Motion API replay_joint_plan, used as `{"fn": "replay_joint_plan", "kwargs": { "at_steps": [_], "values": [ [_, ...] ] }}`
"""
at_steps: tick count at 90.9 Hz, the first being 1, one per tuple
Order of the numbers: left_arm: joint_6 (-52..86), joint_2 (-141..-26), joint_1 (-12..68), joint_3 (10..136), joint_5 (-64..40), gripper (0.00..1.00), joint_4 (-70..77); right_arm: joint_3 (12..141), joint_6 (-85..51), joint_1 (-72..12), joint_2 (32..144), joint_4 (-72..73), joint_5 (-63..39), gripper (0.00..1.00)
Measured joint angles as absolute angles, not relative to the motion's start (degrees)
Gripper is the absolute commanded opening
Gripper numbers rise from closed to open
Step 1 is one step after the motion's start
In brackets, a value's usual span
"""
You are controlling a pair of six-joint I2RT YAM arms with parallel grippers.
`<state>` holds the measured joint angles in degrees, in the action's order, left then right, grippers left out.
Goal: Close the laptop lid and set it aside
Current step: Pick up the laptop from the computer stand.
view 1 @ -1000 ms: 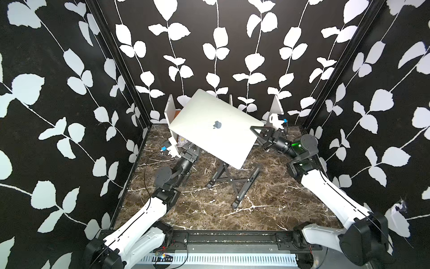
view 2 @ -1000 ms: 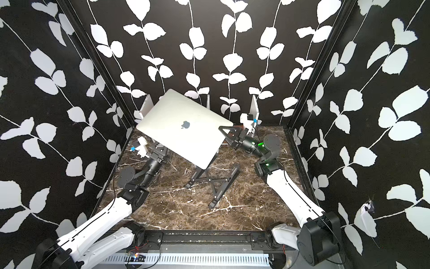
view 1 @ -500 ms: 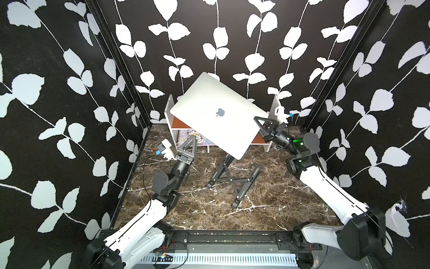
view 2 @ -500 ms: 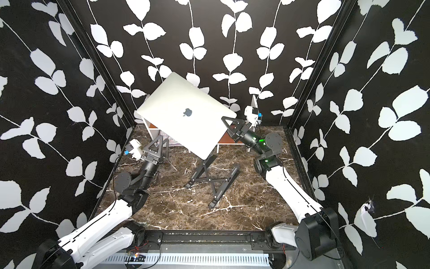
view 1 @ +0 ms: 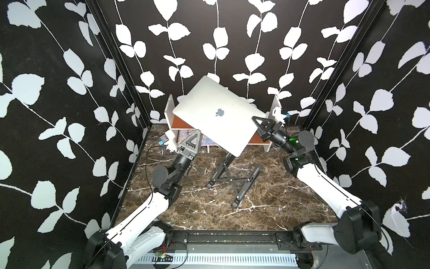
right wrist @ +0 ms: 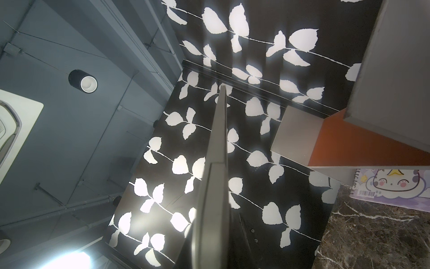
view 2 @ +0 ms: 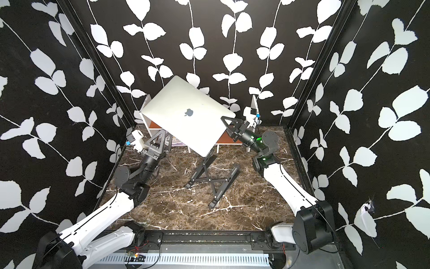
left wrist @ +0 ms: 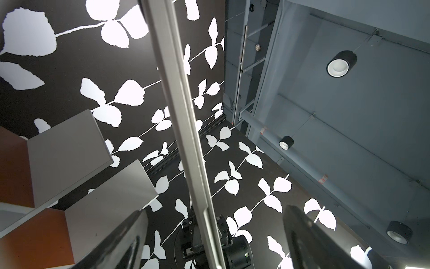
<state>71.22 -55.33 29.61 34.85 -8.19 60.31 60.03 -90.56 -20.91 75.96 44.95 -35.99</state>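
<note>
**Figure: closed laptop carried above the table.** The laptop (view 1: pixel 218 116) was shown in mid-air over the table (view 1: pixel 197 209). It hung above the far end of the folding stand (view 1: pixel 232 177) and in front of the shelf (view 1: pixel 275 109), apparently clear of both. Its lid (view 1: pixel 235 135) was folded shut with the logo face turned upward, so only the setting-aside was judged to remain.

The right hand (view 1: pixel 256 121) was clamped on 1 short edge, near the far corner. From that hand the laptop extended toward the robot's left. In both top views its long axis ran slantwise from far-left to near-right, and the slab was tilted rather than level.

The left hand (view 1: pixel 196 134) was spread wide beneath the nearer long edge. In the left wrist view the laptop (left wrist: pixel 186 130) was seen edge-on, passing between the 2 fingers (left wrist: pixel 116 244) and apart from both. The load was therefore judged to be borne by the right hand alone, with the left hand nearer the unsupported end. Which long edge bore the hinge could not be told.
</note>
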Motion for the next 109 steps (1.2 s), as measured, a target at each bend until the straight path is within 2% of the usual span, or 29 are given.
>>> {"fn": "replay_joint_plan", "kwargs": {
  "at_steps": [36,60,87,103,109],
  "values": [
    [71.46,-56.49,29.61,37.43,-3.46,0.46,55.75,60.29,-90.04,-21.91,76.42,45.23,-36.64,0.00],
    [74.59,-60.47,29.58,39.48,-3.55,0.19,58.74,61.41,-89.21,-23.03,79.09,45.82,-37.21,0.00],
    [76.51,-63.02,29.58,39.66,-3.01,0.00,61.47,63.75,-84.47,-22.87,80.12,47.64,-36.84,0.00],
    [76.53,-64.05,29.58,39.64,-2.26,0.00,63.48,64.07,-83.15,-22.87,80.16,47.53,-36.84,0.00],
    [76.58,-64.60,29.58,39.53,-1.72,0.00,64.64,64.40,-82.32,-22.83,80.16,46.98,-36.84,0.19]
  ]
}}
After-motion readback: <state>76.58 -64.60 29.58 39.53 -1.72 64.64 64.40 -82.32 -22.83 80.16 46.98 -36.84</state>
